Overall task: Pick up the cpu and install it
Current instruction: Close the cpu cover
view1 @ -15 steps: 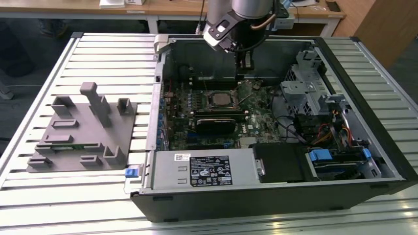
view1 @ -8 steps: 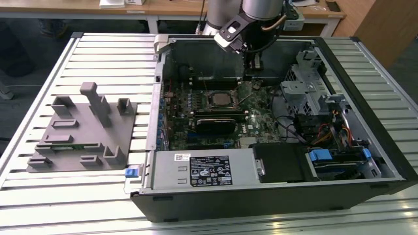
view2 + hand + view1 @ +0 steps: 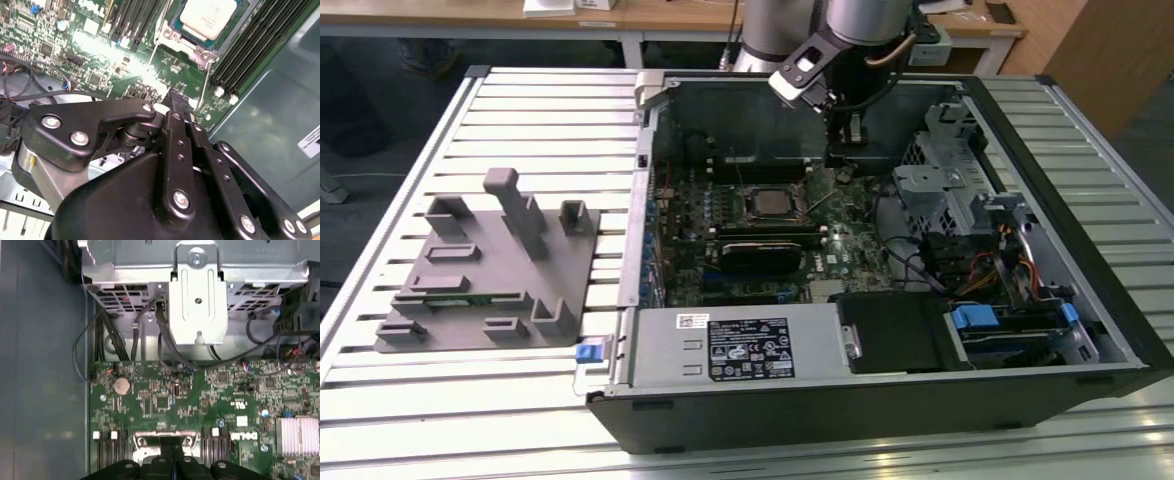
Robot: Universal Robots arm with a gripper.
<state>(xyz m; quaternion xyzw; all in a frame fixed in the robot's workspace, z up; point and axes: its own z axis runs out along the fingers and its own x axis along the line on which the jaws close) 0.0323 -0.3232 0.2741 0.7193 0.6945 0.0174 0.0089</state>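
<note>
Slatted metal table (image 3: 520, 100), wooden desks behind. An open case (image 3: 854, 420) lies on its side on the table, with a grey fixture (image 3: 480, 270) beside it on the exterior view's left.

Landmark: the socket (image 3: 200, 52) on the green board (image 3: 165, 400) inside the case.

- The cpu (image 3: 207, 17) sits inside the socket frame, pale metal top facing up out of the case. Whether it is fully seated or latched, I cannot tell.
- The gripper (image 3: 845, 158) hangs inside the case, off the socket toward the case's far wall and to the exterior view's right. It is apart from the socket and touches nothing I can see.
- Fingers: pressed together in both wrist views, with only a thin seam between them. Nothing is pinched.
- Key relation: in the second wrist view the cpu lies out ahead of the fingertips (image 3: 176, 102), roughly along the line the fingers point, with bare board between them. There is one arm only, so no question of which is nearer.
- Orientation: the cpu lies flat, parallel to the board. It is nearly square, so there is no real long axis. Its edges run true with the socket frame and with the memory slots (image 3: 250, 45) just beside the socket.

Judgement: the chip is already in its place and the gripper is empty.
</note>
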